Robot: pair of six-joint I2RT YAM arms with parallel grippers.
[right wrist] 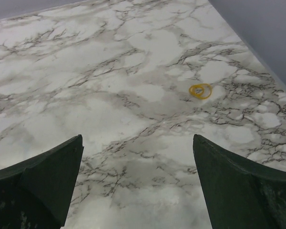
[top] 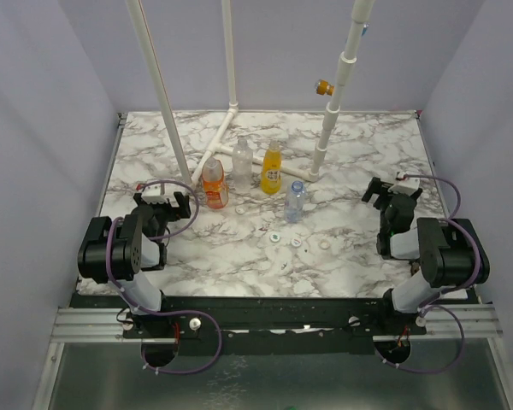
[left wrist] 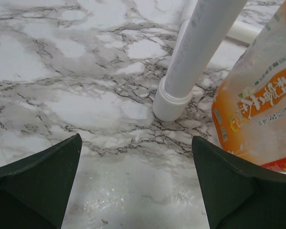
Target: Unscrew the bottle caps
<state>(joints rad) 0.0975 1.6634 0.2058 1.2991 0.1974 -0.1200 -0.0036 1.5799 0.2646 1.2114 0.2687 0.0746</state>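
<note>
Several bottles stand mid-table in the top view: a squat orange one (top: 214, 190), a small clear one (top: 241, 162), a slender yellow-orange one (top: 272, 169) and a clear blue-labelled one (top: 295, 202). Several small whitish caps lie loose on the marble in front of them, among them one (top: 242, 209) by the orange bottle, one (top: 296, 243) and one (top: 325, 245). My left gripper (top: 185, 205) (left wrist: 136, 157) is open and empty, just left of the orange bottle (left wrist: 262, 114). My right gripper (top: 380, 193) (right wrist: 138, 152) is open and empty over bare marble at the right.
A white pipe frame (top: 227, 128) stands at the back, with a yellow-orange knob (top: 324, 86). One pipe foot (left wrist: 170, 102) is just ahead of my left fingers. A yellow rubber band (right wrist: 200, 90) lies ahead of my right gripper. Grey walls enclose the table (top: 359, 145).
</note>
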